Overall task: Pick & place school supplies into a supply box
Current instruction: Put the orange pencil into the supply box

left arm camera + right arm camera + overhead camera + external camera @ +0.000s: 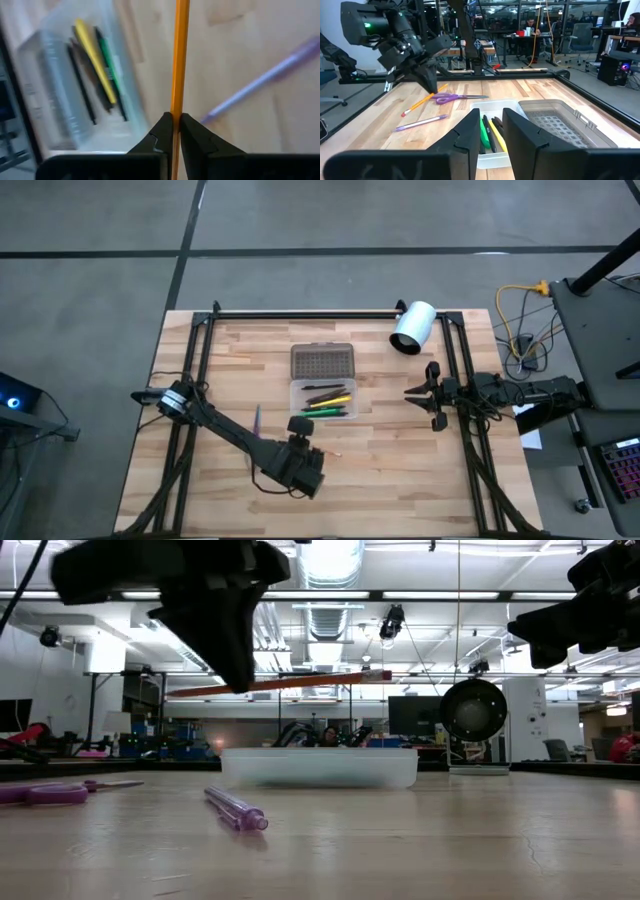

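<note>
Your left gripper (172, 125) is clamping its jaws on one orange pencil (179, 55), holding it off the desk (400, 460) just at 6 o'clock of the box (323, 397). In the low view the pencil is hanging nearly level above the box, tip slightly raised.

The box is sitting at the desk's centre with its lid (322, 362) lying open at 12 o'clock. Inside you are seeing at least four items: one yellow pen (93, 53), one green pen (109, 67) and two dark ones; any more cannot be told.

One purple pen (236, 810) is lying on the desk beneath the left gripper, and one pair of scissors (455, 97) at 9 o'clock of it.

Your right gripper (428, 396) is waiting at 3 o'clock of the box, jaws apart. One white cylinder (412, 327) is lying at 1 o'clock.
</note>
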Available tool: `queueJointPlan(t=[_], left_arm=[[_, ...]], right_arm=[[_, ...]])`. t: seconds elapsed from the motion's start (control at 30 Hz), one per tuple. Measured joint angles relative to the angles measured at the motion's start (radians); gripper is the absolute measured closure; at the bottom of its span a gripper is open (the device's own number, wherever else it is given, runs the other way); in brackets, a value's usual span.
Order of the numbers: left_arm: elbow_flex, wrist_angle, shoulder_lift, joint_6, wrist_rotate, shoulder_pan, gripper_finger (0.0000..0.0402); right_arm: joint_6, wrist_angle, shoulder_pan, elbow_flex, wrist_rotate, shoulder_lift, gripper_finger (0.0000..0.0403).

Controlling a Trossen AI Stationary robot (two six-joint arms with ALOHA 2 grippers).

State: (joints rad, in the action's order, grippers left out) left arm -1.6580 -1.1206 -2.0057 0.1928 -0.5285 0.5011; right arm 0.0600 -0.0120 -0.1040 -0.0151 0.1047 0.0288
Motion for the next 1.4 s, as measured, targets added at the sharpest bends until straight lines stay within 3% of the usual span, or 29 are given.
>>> queueJointPlan(t=[0.73,1.1,1.4], left_arm=[[-0.010,-0.012,0.000,0.010,-0.402,-0.139,0.0396],[0.092,0.032,0.000,0.052,-0.446,-0.215,0.0396],[0.183,0.222,0.000,-0.034,-0.446,-0.272,0.0396]], right_arm=[[0.000,0.000,0.000,0.000,0.000,0.000,0.0328],[0.000,0.000,0.000,0.000,0.000,0.000,0.0318],[0.000,0.000,0.000,0.000,0.000,0.000,0.0332]])
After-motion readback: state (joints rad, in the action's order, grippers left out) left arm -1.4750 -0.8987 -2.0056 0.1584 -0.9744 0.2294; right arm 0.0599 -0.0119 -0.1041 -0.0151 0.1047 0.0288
